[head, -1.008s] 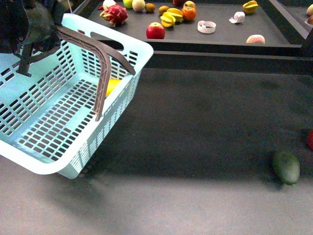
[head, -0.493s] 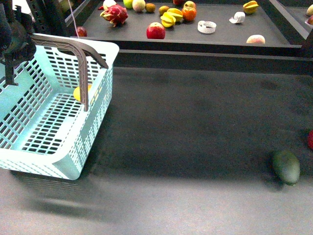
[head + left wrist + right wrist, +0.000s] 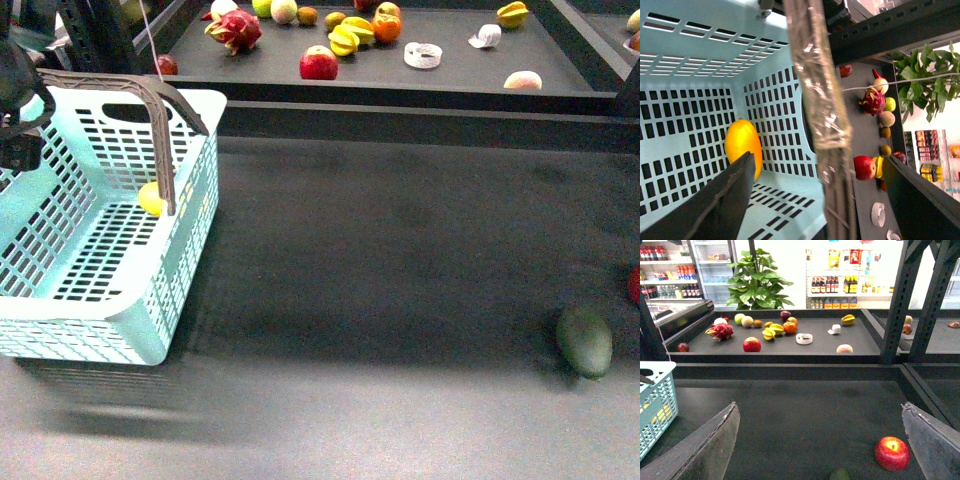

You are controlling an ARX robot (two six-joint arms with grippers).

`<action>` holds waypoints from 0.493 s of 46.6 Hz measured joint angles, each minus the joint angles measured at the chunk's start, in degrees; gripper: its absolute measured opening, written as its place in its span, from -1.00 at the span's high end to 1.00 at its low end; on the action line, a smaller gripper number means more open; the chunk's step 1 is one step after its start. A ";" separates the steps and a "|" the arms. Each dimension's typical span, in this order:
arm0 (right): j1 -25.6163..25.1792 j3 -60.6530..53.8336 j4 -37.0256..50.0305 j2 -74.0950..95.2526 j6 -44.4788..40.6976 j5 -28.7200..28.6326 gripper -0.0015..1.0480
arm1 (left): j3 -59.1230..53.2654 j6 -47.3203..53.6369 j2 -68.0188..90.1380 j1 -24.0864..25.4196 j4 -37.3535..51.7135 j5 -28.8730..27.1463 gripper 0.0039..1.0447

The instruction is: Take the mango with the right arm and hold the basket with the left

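Left gripper (image 3: 815, 200) fingers are seen spread wide apart in the left wrist view, one finger (image 3: 715, 205) inside the basket (image 3: 60, 310) and the other outside it, with the brown handle (image 3: 822, 100) running between them; no contact with the handle can be made out. From the front, only a dark part of the left arm (image 3: 18, 90) is seen at the basket's far left rim. The right gripper (image 3: 820, 450) is held wide open over the dark floor, nothing between its fingers; an apple (image 3: 892, 453) lies beneath it.

The mango (image 3: 152, 198) lies inside the basket, against the slotted wall beside the handle's lower end. A dark green fruit (image 3: 585, 341) lies well apart, at the right.

Compared with half a second ago, the basket has been shifted slightly leftward and turned squarer to the camera, and the mango has been carried along with it. The green fruit is unmoved.
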 joint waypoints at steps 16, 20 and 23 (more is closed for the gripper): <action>0.00 0.00 0.00 0.00 0.00 -0.02 -0.85 | -20.94 11.61 -21.03 -0.20 8.15 3.10 -0.89; 0.00 0.00 0.00 0.00 0.00 0.00 -0.85 | -26.14 14.16 -25.66 1.25 10.03 3.89 -0.89; 0.00 0.00 0.00 0.00 0.00 0.00 -0.85 | -30.23 16.37 -29.94 2.95 11.30 4.52 -0.89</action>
